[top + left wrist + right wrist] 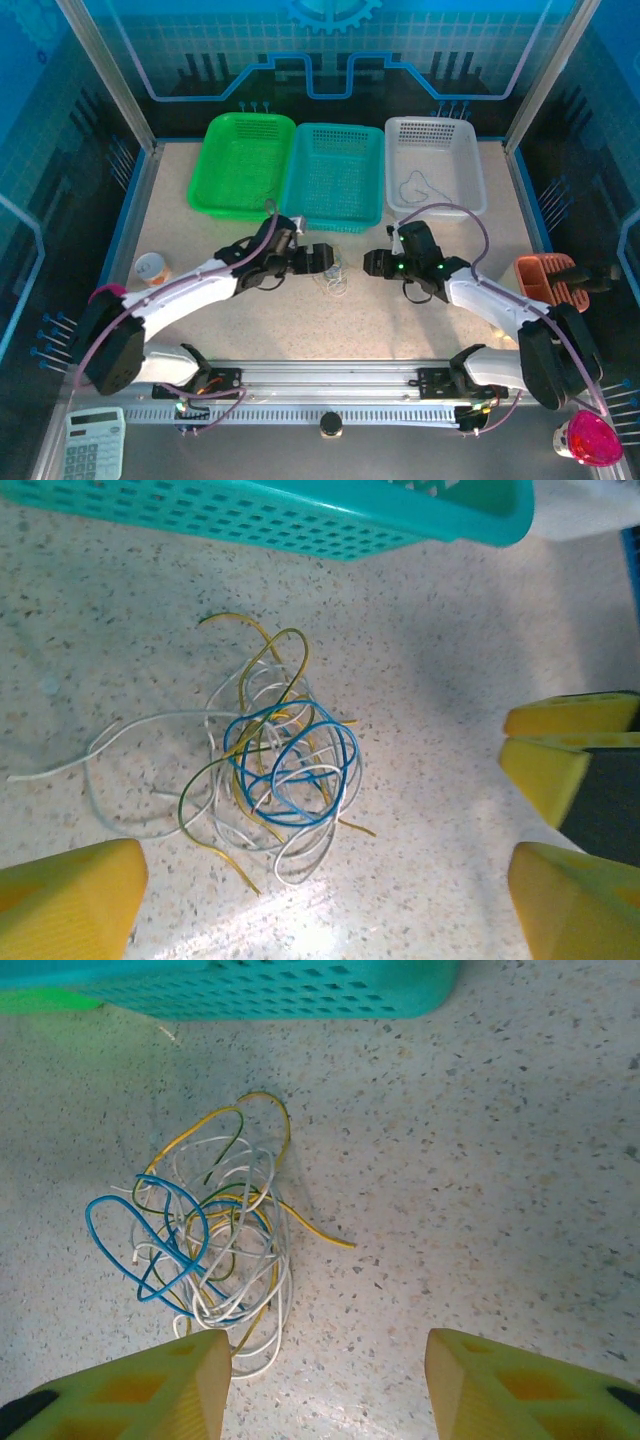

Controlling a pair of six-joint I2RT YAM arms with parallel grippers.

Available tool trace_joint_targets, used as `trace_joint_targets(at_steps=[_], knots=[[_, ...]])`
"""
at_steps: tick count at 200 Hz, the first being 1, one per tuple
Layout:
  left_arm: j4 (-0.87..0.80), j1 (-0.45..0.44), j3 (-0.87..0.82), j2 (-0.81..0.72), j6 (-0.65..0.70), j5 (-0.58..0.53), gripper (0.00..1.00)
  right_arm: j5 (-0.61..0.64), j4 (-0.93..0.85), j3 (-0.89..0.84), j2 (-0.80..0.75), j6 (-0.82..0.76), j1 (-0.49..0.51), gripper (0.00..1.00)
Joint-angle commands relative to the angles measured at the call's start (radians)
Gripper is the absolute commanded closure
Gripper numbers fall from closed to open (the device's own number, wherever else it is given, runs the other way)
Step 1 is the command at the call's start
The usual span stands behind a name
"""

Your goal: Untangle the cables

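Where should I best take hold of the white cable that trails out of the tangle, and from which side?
Grip the white cable at its free tail, which lies alone and flat on the table, apart from the tangle. Probably best to come straight down from above, jaws across the strand, so no other loop is caught.

Tangled cables (pixel 210 1235) on table (pixel 480 1160) near teal basket (pixel 300 990)

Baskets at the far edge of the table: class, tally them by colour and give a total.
Green basket: 1
Teal basket: 1
White basket: 1
Total: 3
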Motion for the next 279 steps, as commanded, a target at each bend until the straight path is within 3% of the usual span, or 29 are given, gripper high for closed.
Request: trace_joint_targets(at_steps=[1, 65, 94, 124, 167, 279], knots=[[-0.058, -0.029, 0.087, 0.088, 0.100, -0.081, 0.13, -0.011, -0.026, -0.019, -0.033, 0.008, -0.026, 0.45], [-0.079, -0.055, 0.227, 0.299, 0.178, -0.122, 0.30, -0.046, -0.022, -0.048, -0.066, 0.006, -0.046, 0.45], [-0.070, -0.056, 0.259, 0.356, 0.193, -0.117, 0.45, -0.075, -0.010, -0.045, -0.066, 0.009, -0.046, 0.45], [-0.056, -0.056, 0.267, 0.396, 0.201, -0.102, 0.61, -0.088, 0.007, -0.044, -0.056, 0.019, -0.046, 0.45], [-0.032, -0.056, 0.236, 0.376, 0.210, -0.089, 1.00, -0.123, 0.068, -0.047, -0.011, 0.052, -0.045, 0.45], [0.177, -0.055, -0.012, 0.010, 0.221, 0.020, 1.00, -0.140, 0.145, -0.002, 0.081, 0.086, -0.045, 0.46]])
